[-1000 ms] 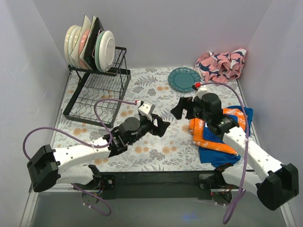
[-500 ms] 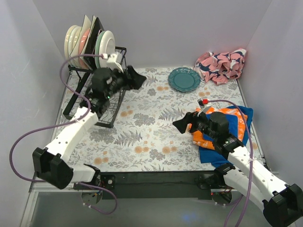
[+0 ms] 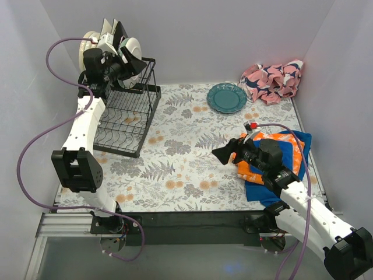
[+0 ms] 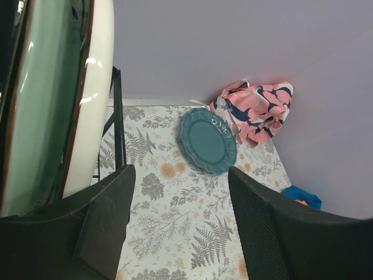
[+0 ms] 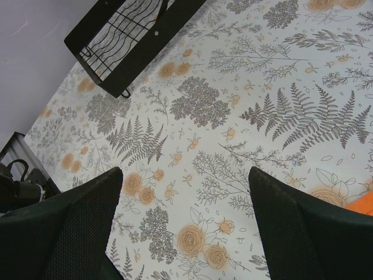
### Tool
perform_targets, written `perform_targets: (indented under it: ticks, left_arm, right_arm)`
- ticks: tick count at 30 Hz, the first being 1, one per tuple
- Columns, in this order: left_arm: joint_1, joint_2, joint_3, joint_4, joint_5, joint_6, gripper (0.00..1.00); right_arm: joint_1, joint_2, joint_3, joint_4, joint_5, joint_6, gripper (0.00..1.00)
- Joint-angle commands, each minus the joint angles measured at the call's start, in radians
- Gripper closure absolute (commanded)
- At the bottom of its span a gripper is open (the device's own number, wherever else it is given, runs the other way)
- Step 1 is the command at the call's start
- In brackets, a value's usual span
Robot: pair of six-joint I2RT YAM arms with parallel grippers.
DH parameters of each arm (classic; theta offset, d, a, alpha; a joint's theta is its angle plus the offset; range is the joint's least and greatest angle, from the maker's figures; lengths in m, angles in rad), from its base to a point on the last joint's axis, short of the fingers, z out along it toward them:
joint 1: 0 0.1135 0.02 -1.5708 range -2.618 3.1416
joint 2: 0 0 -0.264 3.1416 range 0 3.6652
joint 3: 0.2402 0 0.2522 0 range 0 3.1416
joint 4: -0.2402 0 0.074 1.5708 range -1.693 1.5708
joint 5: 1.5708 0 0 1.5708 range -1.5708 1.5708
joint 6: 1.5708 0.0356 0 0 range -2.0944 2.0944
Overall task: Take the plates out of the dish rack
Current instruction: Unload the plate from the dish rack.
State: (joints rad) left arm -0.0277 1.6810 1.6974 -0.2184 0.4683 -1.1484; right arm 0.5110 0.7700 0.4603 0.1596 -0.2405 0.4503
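The black wire dish rack point(image 3: 125, 111) stands at the back left, with several plates point(image 3: 93, 46) upright in its top tier. My left gripper point(image 3: 135, 65) is open and empty, raised beside the front plates. In the left wrist view a pale green plate point(image 4: 41, 105) and a cream plate point(image 4: 96, 87) stand just left of the open left gripper point(image 4: 180, 221). A teal plate point(image 3: 227, 97) lies flat on the table at the back; it also shows in the left wrist view point(image 4: 208, 140). My right gripper point(image 3: 224, 153) is open and empty above the patterned table point(image 5: 183, 221).
A pink patterned cloth point(image 3: 273, 80) lies in the back right corner. An orange and blue cloth point(image 3: 294, 146) lies under my right arm. The rack's lower corner point(image 5: 134, 35) shows in the right wrist view. Grey walls enclose the table.
My left arm has swung from the table's middle to the rack and up to the top-tier plates. My right arm shifted only slightly over the orange and blue cloth, then held still.
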Motion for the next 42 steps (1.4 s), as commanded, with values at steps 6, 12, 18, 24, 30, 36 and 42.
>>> perform_targets:
  ticks: [6,12,18,24,30,36,42]
  left_arm:
    - [0.009,-0.059,0.085,-0.065,-0.04,0.09,0.38]
    - [0.009,-0.101,0.053,-0.041,-0.088,0.111,0.41]
    - [0.009,-0.127,0.03,-0.033,-0.149,0.151,0.43]
    - [0.009,-0.135,0.018,-0.035,-0.203,0.203,0.43]
    - [0.009,-0.1,0.024,-0.038,-0.209,0.239,0.43]
    - [0.009,-0.07,0.024,-0.035,-0.255,0.271,0.43]
    - [0.009,-0.041,0.022,-0.033,-0.227,0.294,0.44]
  right_arm:
    - [0.004,0.011,0.0,0.054,-0.014,0.005,0.07]
    - [0.003,0.026,0.006,0.057,-0.025,0.007,0.08]
    - [0.004,0.018,0.003,0.055,-0.019,0.002,0.08]
    - [0.004,0.017,0.005,0.055,-0.023,0.001,0.08]
    - [0.004,0.017,0.006,0.055,-0.023,0.001,0.08]
    - [0.004,0.02,0.005,0.057,-0.02,-0.002,0.08]
    - [0.006,0.026,0.006,0.057,-0.023,-0.002,0.08]
